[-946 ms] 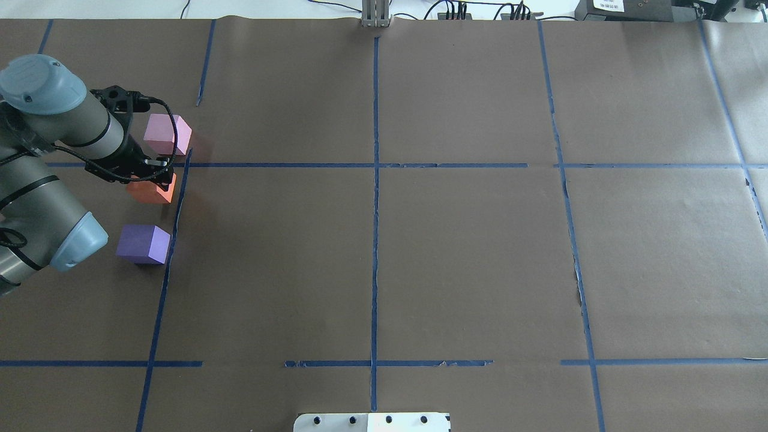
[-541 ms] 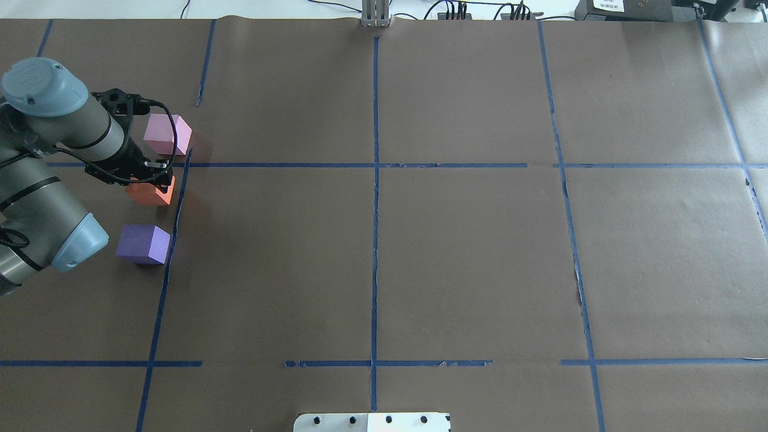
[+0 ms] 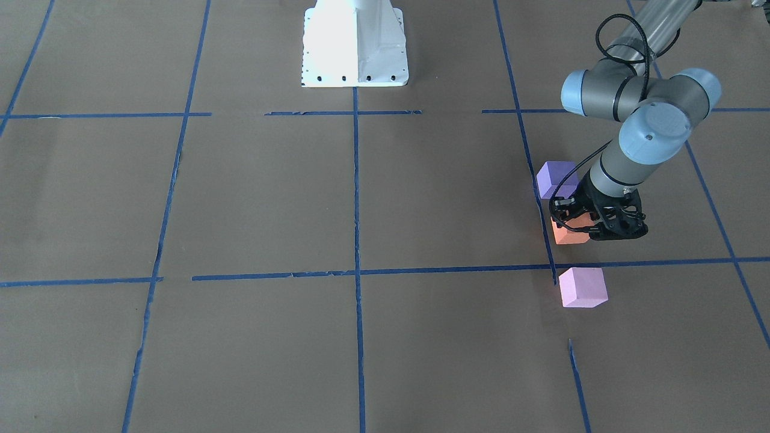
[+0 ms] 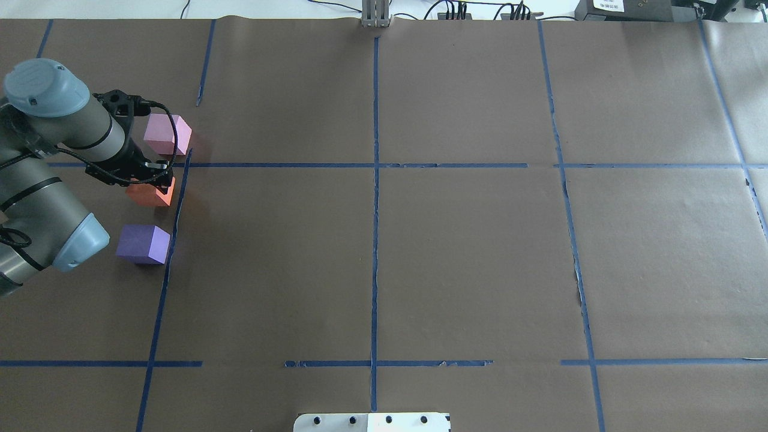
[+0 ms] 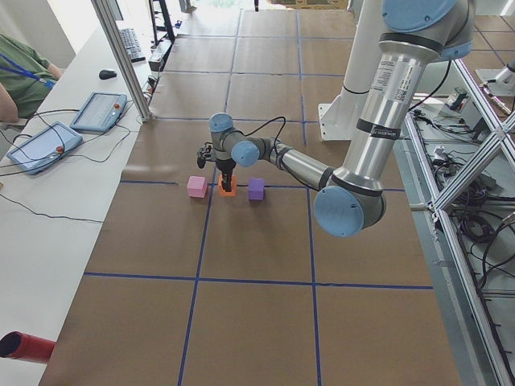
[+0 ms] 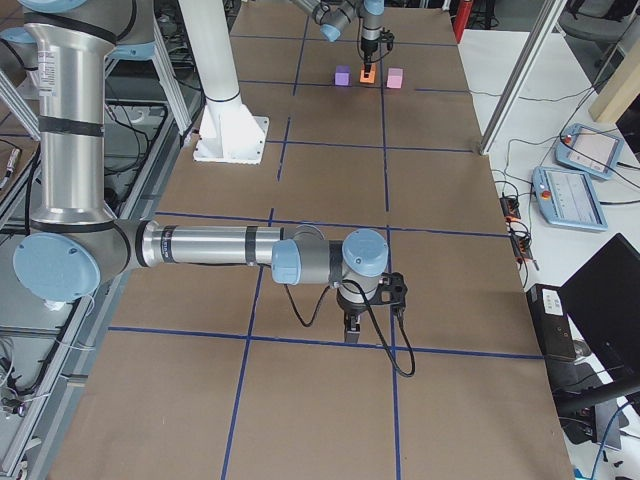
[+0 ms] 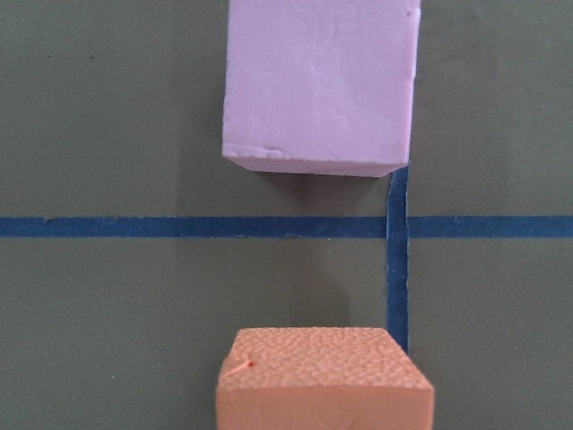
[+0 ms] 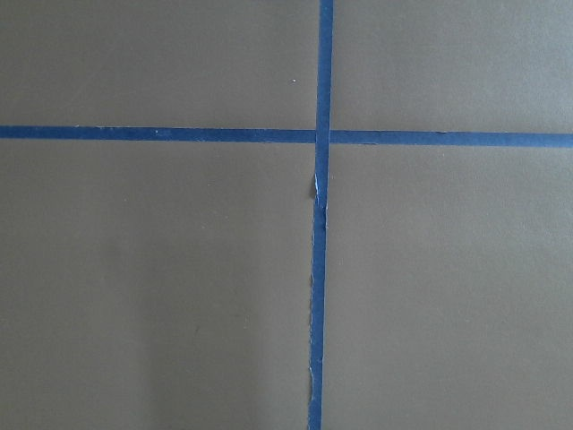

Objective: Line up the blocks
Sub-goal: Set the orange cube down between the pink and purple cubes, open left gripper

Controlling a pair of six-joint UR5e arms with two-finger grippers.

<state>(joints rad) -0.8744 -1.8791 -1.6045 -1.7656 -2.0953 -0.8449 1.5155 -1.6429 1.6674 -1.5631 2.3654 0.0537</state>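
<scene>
Purple block [image 4: 143,243] sits nearest the robot on the brown counter [image 4: 468,252]. Next comes the orange block [image 4: 150,195], then the pink block [image 4: 167,134], all in a row and where they were before. The left jaws stand around the orange block. They squeeze it. The right jaws' gap I cannot tell.

Open gaps flanking orange block [image 4: 149,195]
</scene>
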